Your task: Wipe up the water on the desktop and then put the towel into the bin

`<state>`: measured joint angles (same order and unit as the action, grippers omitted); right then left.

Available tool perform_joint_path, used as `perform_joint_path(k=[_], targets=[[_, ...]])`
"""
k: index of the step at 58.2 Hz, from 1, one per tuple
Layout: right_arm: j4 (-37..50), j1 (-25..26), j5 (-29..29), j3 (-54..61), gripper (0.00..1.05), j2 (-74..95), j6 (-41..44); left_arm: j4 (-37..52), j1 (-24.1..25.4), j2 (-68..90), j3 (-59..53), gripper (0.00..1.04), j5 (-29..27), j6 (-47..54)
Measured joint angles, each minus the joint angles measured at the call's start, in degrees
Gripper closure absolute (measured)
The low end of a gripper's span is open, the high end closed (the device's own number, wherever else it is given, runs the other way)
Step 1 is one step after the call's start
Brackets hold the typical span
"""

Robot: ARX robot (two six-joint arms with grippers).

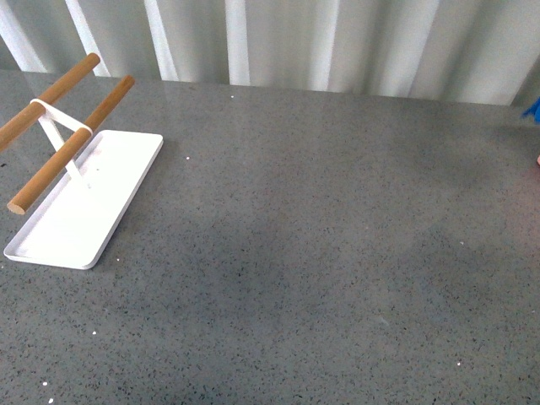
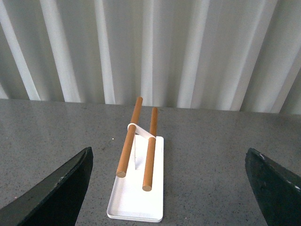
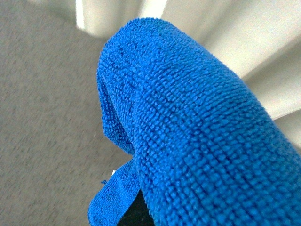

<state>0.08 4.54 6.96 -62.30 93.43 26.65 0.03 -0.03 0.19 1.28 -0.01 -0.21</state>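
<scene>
Way off to the right of the white tray [image 1: 93, 215], the towel [image 3: 188, 132] hangs bunched up against the right wrist camera, clear of the desktop [image 1: 321, 253], so I'd guess wiping's done and it's headed for the bin. Cloth hides the right gripper, so can't tell its jaws. Left gripper [image 2: 168, 157] hovers facing the tray, fingers [image 2: 61, 188] wide apart, empty.
</scene>
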Motion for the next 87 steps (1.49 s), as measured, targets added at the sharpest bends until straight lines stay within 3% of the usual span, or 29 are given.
perform_joint_path(k=[11,19,31,53,72,87], targets=[[-5.4,3.0,-4.9,-12.4,1.00,1.6,-3.6,0.0,0.0,0.0,0.0,0.07,0.0,0.0],[-14.5,8.3,-8.5,-21.6,1.00,5.1,-7.1,0.0,0.0,0.0,0.0,0.07,0.0,0.0],[-28.0,15.8,-5.8,-29.1,1.00,13.0,-13.2,0.0,0.0,0.0,0.0,0.07,0.0,0.0],[-27.2,22.9,-4.0,-24.0,1.00,17.4,-18.1,0.0,0.0,0.0,0.0,0.07,0.0,0.0],[-24.8,29.0,-8.7,-17.2,1.00,23.3,-19.9,0.0,0.0,0.0,0.0,0.07,0.0,0.0],[-24.8,30.1,-8.0,-16.3,0.65,23.9,-20.1,0.0,0.0,0.0,0.0,0.07,0.0,0.0]])
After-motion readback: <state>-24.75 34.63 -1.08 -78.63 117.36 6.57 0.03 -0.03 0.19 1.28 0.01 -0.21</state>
